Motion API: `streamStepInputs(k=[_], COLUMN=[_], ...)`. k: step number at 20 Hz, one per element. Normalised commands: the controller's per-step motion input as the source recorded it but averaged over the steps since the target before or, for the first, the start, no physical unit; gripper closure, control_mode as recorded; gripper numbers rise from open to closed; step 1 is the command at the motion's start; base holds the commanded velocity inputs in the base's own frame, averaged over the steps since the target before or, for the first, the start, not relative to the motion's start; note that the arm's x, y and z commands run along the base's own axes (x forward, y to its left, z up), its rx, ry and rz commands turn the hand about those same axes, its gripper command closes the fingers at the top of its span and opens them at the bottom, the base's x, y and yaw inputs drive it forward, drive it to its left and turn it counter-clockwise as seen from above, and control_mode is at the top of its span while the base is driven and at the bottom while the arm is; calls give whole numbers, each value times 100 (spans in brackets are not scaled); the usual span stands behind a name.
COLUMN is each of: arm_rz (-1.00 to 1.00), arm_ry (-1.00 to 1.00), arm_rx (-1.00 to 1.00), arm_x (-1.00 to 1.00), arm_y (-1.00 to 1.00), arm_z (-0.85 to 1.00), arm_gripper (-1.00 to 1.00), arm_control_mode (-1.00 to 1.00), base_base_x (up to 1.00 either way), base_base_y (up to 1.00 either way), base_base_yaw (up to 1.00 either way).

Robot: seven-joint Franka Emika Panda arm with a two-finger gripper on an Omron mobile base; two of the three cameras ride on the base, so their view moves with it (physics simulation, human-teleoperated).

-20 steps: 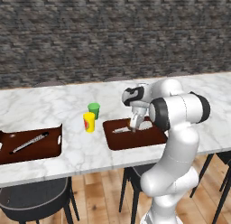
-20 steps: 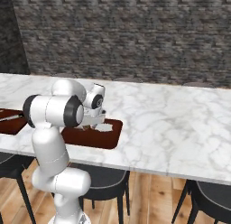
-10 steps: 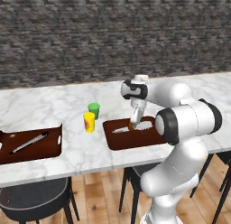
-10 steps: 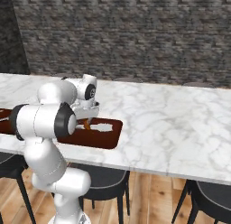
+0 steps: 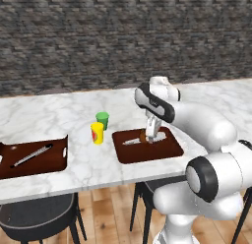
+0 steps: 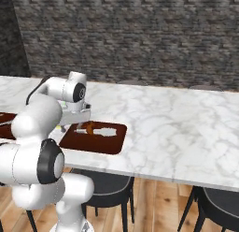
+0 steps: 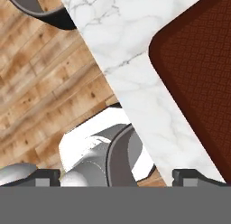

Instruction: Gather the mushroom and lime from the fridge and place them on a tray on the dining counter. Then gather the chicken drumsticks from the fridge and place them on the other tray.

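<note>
The white marble dining counter [image 5: 74, 107] carries two trays. The dark brown rectangular tray [image 5: 167, 150] under the arm holds a pale flat piece [image 5: 132, 141] and, touching it at its nine o'clock, a small brown lump [image 5: 143, 137]. The right base view shows the same pair, the brown lump [image 6: 88, 129] beside the pale piece [image 6: 107, 131]. Whether these are mushroom, lime or chicken is too small to tell; nothing plainly lime-green lies on either tray.

The second dark brown tray [image 5: 54, 162] sits well apart, at nine o'clock of the first, with one slim grey item [image 5: 32, 155] lying aslant in it; I cannot name that item either. A green cup [image 5: 102, 119] and a yellow cup [image 5: 97, 133] stand between the trays, at about ten o'clock of the nearer one.

The gripper [image 5: 152, 135] hangs well up and away from the brown lump; in the hand view its fingertips [image 7: 47, 175] stand wide apart with nothing between them, so I judge it spread and empty.

My reading is that a placing on this tray is just done, and both trays are only partly stocked; more trips to the fridge are likely needed, though which foods remain there cannot be read from here.
</note>
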Motion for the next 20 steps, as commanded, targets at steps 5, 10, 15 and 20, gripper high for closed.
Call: streamStepInputs(k=[5, 10, 15, 20], arm_rz=[-9, -25, -33, -25], arm_ry=[-5, -8, -6, -3], arm_rx=[0, -1, 0, 0], arm_x=[-100, -98, -83, -85], arm_y=[19, 1, 4, 1], arm_z=[42, 32, 2, -1], arm_gripper=[-100, -100, -100, -100], arm_control_mode=[-100, -100, -100, -100], base_base_x=[0, 0, 0, 0], base_base_y=[0, 0, 0, 0], base_base_yaw=[0, 0, 0, 0])
